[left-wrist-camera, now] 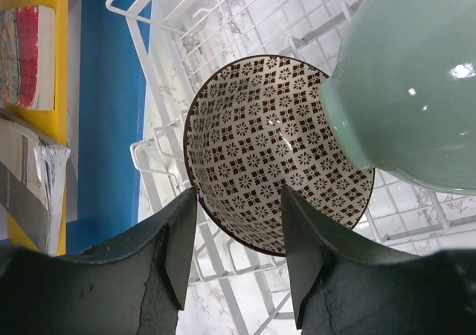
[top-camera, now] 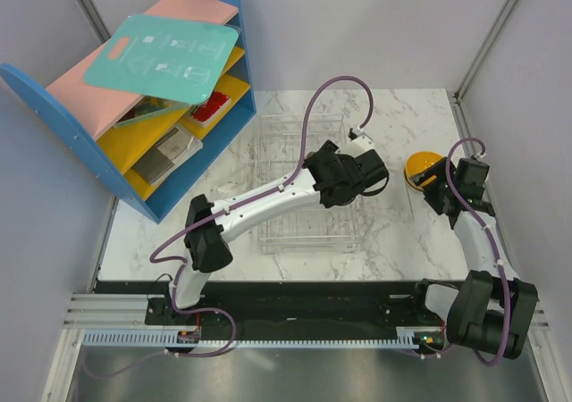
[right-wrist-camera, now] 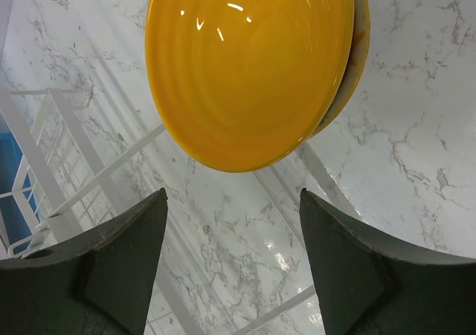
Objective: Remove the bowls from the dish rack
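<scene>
You can see three bowls for sure. Two are in the one dish rack (top-camera: pixel 304 228) at the middle of the table: a brown-patterned bowl (left-wrist-camera: pixel 268 149) and a mint green bowl (left-wrist-camera: pixel 416 82) just beside it. Your left claw (left-wrist-camera: pixel 238 201) is open, with the patterned bowl's rim beyond its fingers. One orange bowl (right-wrist-camera: pixel 245 67) sits near the table's right edge. Your right claw (right-wrist-camera: pixel 232 197) is wide open in front of it and holds nothing. The print on the teal board (top-camera: pixel 165 58) is too small to read.

From above, the left arm (top-camera: pixel 268 201) covers the middle of the dish rack (top-camera: pixel 304 234); we cannot see what sits inside. At the left wrist, the mint green bowl (left-wrist-camera: pixel 416 82) runs off the top and right edges and hides part of the mesh-patterned bowl (left-wrist-camera: pixel 260 141). At the right wrist, the orange bowl (right-wrist-camera: pixel 249 67) is cropped at the top; the sliver (right-wrist-camera: pixel 362 45) behind it we cannot identify.
</scene>
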Controlling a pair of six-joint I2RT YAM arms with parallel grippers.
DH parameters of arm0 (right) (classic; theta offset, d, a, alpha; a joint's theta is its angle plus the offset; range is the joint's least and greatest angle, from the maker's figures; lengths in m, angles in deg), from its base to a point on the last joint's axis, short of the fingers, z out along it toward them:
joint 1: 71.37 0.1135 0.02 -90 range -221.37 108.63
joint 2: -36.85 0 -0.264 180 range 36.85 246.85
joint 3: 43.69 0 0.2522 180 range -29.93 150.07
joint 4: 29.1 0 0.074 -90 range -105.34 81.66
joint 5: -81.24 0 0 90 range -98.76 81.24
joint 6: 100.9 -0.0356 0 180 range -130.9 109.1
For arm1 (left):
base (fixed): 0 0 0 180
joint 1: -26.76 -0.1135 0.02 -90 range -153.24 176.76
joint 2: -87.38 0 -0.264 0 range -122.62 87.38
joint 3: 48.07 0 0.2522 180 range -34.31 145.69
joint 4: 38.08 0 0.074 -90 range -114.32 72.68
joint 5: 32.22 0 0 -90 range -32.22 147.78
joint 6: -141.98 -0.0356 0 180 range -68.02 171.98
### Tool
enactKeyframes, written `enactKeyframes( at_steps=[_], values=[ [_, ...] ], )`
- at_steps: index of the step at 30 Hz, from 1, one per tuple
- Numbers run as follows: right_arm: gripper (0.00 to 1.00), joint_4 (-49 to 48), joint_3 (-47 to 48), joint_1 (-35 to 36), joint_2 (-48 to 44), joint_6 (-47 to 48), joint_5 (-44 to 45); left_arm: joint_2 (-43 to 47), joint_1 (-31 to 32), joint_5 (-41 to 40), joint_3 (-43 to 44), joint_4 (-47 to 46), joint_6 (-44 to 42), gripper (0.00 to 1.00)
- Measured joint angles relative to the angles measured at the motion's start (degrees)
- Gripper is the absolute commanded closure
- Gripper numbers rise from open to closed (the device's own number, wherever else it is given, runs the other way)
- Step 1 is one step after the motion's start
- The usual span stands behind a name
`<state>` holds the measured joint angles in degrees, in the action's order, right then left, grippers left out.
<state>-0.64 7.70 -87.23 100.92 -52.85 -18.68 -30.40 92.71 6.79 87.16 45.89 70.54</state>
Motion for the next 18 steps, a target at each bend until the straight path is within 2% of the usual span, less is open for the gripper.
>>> enactKeyframes(
  at_steps=[3, 8, 18],
  values=[
    [0.21, -0.24, -0.22, 0.0, 0.52, 0.0, -0.52, 0.0, 0.0, -0.02, 0.17, 0.04, 0.0, 0.43],
    [0.21, -0.57, -0.24, 0.0, 0.72, -0.02, -0.81, 0.0, -0.24, -0.48, 2.6, -0.09, -0.04, 0.36],
    [0.21, -0.59, -0.24, 0.0, 0.9, 0.0, -0.9, 1.14, -5.68, 0.09, 2.45, -0.15, 0.22, 0.37]
  ],
)
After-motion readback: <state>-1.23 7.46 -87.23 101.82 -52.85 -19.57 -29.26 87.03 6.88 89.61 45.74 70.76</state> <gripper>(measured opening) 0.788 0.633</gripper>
